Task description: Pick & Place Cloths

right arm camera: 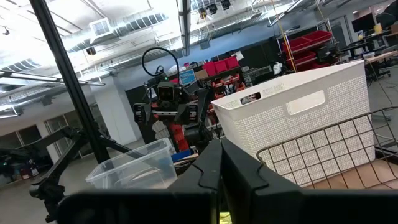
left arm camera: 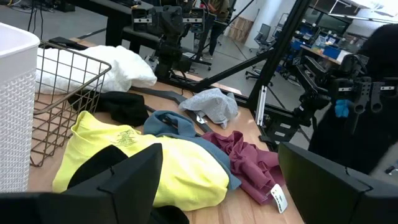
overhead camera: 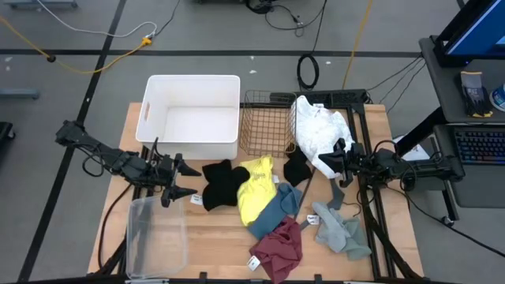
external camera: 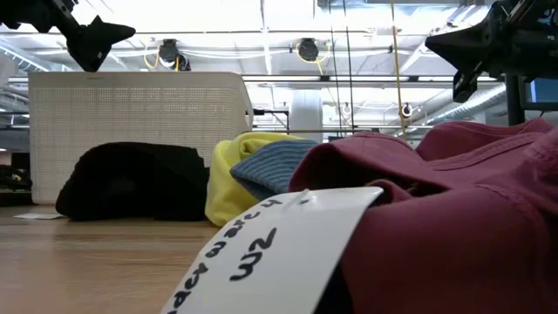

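Note:
The cloths lie in a loose heap on the table's middle: yellow [overhead camera: 255, 189], black [overhead camera: 221, 184], a second black [overhead camera: 296, 168], blue-teal [overhead camera: 278, 207], maroon [overhead camera: 278, 246] with a paper tag, grey-green [overhead camera: 338, 227]. The white one [overhead camera: 318, 130] lies at the far right. My left gripper [overhead camera: 189, 181] hovers open just left of the black cloth, its fingers [left arm camera: 124, 180] wide apart and pointing toward black and yellow fabric [left arm camera: 143, 155]. My right gripper [overhead camera: 331, 162] is shut and raised over the white cloth's near edge, with nothing between its fingers [right arm camera: 221, 162].
A white perforated bin [overhead camera: 192, 114] and a wire basket [overhead camera: 267, 122] stand at the far edge. A clear plastic tub [overhead camera: 156, 237] sits at the near left. A dark hanger [overhead camera: 335, 193] lies among the cloths on the right. Bare wood shows at the near left.

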Controlling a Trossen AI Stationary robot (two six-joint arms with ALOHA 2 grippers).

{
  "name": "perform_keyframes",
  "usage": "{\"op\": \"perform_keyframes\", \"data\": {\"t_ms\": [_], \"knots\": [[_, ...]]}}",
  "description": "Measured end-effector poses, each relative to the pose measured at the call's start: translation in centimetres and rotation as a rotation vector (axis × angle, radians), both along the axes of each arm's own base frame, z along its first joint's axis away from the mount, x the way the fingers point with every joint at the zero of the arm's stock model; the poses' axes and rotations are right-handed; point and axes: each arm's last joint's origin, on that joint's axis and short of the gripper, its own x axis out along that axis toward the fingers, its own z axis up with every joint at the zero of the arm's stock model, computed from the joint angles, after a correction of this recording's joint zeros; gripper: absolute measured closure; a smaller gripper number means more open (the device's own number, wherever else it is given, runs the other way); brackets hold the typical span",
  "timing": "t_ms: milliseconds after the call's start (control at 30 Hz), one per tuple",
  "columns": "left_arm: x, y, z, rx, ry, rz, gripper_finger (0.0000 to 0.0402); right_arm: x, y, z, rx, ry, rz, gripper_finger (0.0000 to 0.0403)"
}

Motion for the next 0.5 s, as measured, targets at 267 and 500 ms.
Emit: {"op": "perform_keyframes", "data": {"t_ms": [267, 500], "knots": [[0.00, 0.00, 0.00, 0.000, 0.000, 0.000, 0.0078, 0.00, 0.00, 0.00, 0.000, 0.000, 0.000, 0.0399], [0.00, 0.00, 0.00, 0.000, 0.000, 0.000, 0.0078, -0.04, 0.00, 0.16, 0.178, -0.039, 0.046, 0.0399]]}}
